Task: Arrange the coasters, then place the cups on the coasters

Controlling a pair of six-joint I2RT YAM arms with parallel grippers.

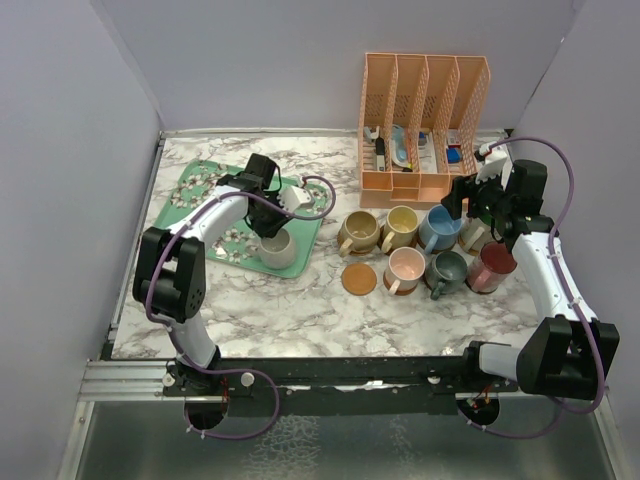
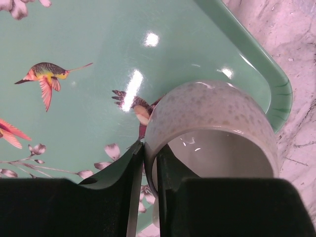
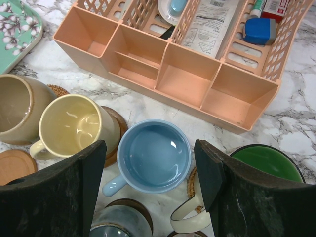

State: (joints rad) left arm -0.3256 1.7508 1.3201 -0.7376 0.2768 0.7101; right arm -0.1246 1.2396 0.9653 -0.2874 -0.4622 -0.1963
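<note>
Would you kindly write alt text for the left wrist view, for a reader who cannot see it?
The left gripper pinches the wall of a speckled cream cup, one finger inside and one outside. The cup stands at a corner of a mint-green tray printed with birds and blossoms, marble table beyond.

Cup (image 1: 277, 250) on tray (image 1: 180, 195), left of coaster (image 1: 359, 278)

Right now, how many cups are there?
8: cream cup on the tray, in the left gripper; tan cup, yellow cup, blue cup behind; pink cup, grey-teal cup, maroon cup in front; green cup beneath the right gripper.
</note>
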